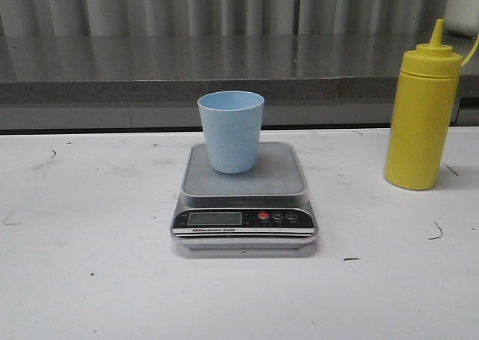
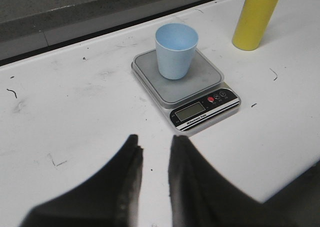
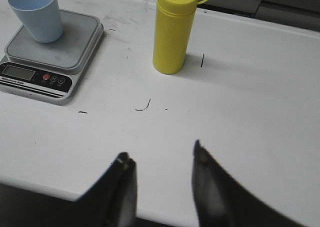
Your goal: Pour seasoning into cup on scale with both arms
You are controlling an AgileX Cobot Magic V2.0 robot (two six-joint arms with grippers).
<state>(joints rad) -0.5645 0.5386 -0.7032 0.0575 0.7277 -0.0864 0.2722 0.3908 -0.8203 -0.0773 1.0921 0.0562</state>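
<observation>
The light blue cup (image 1: 231, 130) stands upright on the steel platform of the silver-grey scale (image 1: 244, 192) at the table's middle. The tall yellow seasoning bottle (image 1: 420, 113) stands upright to the right of the scale, cap on. Neither arm shows in the front view. In the left wrist view my left gripper (image 2: 156, 142) is open and empty, near the table's front, short of the scale (image 2: 192, 87), the cup (image 2: 175, 50) and the bottle (image 2: 254, 18). In the right wrist view my right gripper (image 3: 161, 154) is open and empty, well short of the bottle (image 3: 171, 33), scale (image 3: 60, 57) and cup (image 3: 38, 13).
A grey ledge (image 1: 224, 70) runs along the table's back edge, with a corrugated wall behind it. The white table (image 1: 90, 228) bears small dark scuff marks. The table's front edge shows under my right gripper.
</observation>
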